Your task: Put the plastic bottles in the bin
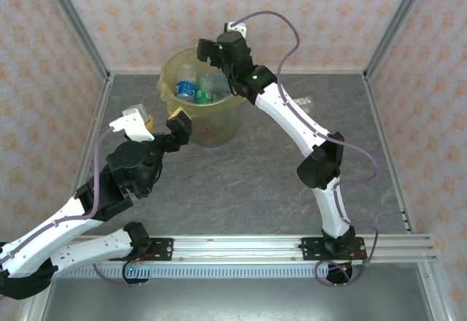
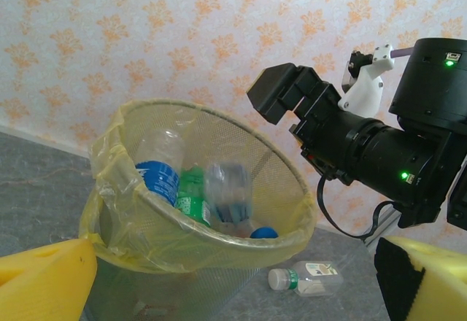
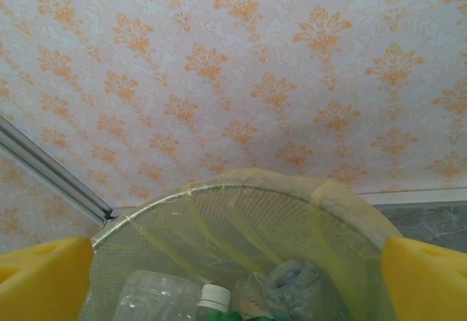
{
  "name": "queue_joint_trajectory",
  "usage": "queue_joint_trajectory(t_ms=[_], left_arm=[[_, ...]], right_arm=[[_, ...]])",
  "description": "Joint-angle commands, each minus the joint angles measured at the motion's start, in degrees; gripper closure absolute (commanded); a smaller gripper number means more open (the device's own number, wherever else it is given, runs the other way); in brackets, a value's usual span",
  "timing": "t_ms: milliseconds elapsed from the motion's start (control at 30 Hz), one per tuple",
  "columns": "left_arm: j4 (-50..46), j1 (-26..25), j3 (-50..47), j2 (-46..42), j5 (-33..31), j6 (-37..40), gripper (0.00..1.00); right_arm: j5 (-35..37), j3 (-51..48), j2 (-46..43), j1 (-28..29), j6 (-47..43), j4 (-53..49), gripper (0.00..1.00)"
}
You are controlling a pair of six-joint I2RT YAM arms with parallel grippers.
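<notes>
Right gripper (image 3: 235,277) hangs over the bin (image 3: 219,187), its yellow pads spread wide with nothing between them. Left gripper (image 2: 233,281) gapes empty at the bin's near left. Inside the round, mesh-textured bin with its yellow bag, clear and green plastic bottles (image 2: 191,198) stand roughly upright. A stray bottle (image 2: 306,279) lies on its side on the grey table (image 2: 44,182), just beside the base.

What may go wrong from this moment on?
The open left gripper hovers close beside the bin; a careless move might push or tip it. One clear bottle lies on the table beside the bin, near the right arm; that arm could knock it away.
</notes>
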Motion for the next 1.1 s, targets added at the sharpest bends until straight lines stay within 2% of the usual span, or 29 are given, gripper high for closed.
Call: queue_joint_trajectory(t_ms=[0, 300, 567, 867, 1067], left_arm=[[-0.5, 0.4, 0.6, 0.2, 0.4, 0.9, 0.01], [-0.4, 0.3, 1.0, 1.7, 2.7, 1.3, 0.01], [-0.5, 0.4, 2.5, 6.2, 9.9, 2.9, 0.01], [-0.7, 0.4, 4.4, 11.9, 16.4, 4.1, 0.01], [-0.3, 0.3, 5.6, 15.1, 19.6, 4.5, 0.01]], right_arm=[[2.3, -1.7, -5.5, 0.2, -1.1, 0.1, 0.00], [5.2, -8.8, -10.4, 0.2, -1.4, 1.6, 0.00], [9.7, -16.5, -14.7, -0.5, -1.0, 2.4, 0.00], [9.4, -32.0, -24.2, -4.9, 2.5, 8.0, 0.00], [6.9, -40.7, -29.9, -10.4, 5.2, 9.4, 0.00]])
